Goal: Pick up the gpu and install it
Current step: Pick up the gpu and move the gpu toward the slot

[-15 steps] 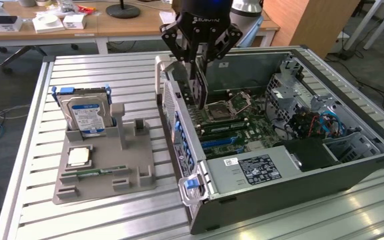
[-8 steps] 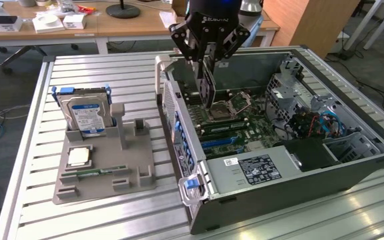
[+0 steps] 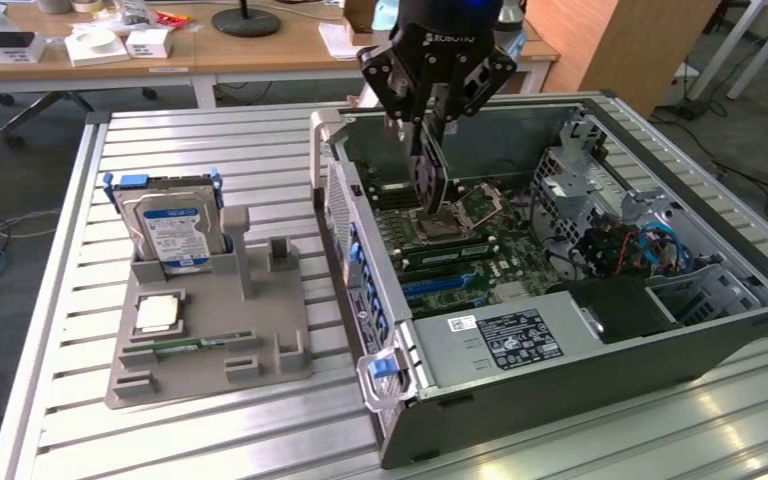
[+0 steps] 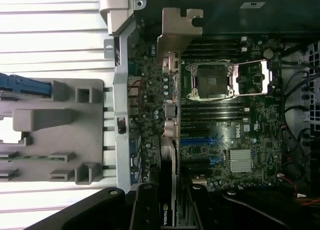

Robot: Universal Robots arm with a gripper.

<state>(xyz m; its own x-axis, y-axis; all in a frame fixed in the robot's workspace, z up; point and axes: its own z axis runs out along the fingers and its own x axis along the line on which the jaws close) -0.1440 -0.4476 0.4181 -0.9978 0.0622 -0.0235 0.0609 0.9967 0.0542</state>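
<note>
The open computer case [image 3: 531, 340] is nearest the exterior camera. It lies on its side on the slatted metal table [image 3: 184, 140], with its circuit board [image 3: 491, 255] facing up. On the exterior view's left, well apart from the case, a grey holder [image 3: 271, 350] sits on the table.

The gripper [image 3: 430, 135] hangs above the open case, over the board. Its fingers are closed on the top edge of the graphics card [image 3: 427, 180], which it holds upright on its long edge, just beside the processor socket [image 4: 210, 80]. The card has a silver bracket [image 4: 177, 30] at one end. The card's lower edge is clear of the board.

In the holder, a hard drive [image 3: 171, 228] stands upright, a processor chip [image 3: 157, 312] lies flat in front of it, and a memory stick [image 3: 204, 343] lies nearest the camera.
</note>
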